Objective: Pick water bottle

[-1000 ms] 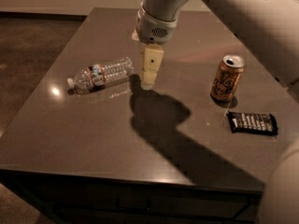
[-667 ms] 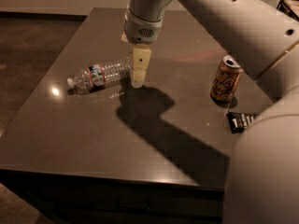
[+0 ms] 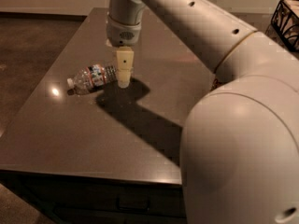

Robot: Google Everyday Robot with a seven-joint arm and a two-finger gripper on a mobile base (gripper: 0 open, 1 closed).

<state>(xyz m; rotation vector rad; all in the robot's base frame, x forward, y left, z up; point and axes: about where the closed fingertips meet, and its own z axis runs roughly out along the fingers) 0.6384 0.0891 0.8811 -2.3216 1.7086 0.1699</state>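
- Currently the hand [image 3: 124,80] is hanging upright over the dark bench [image 3: 70,139], with its tip pointing straight down and staying a little way above the surface. It is not touching the surface.
- It is showing only its narrow cream side to the camera, so I cannot tell if it is open or closed.
- The water bottle [image 3: 86,78] is lying on its side on the bench, at 9 o'clock from the hand.
- Its white cap [image 3: 70,83] is pointing toward about 8 o'clock. Its bottom end is showing just beside the tip of the hand, and I cannot tell whether the two are touching.
- The label band [image 3: 97,71], in red, white and blue, is running around the middle of the bottle.
- The white arm [image 3: 233,139] is coming in from 4 o'clock and is filling the lower right of the view. It is reaching up to the round wrist [image 3: 124,29], which is sitting at 12 o'clock above the hand.
- A dark shadow [image 3: 135,111] is stretching over the bench from under the hand toward 4 o'clock.
- A wire basket [image 3: 287,17] is showing at 2 o'clock, and the edge of the view is cutting it.
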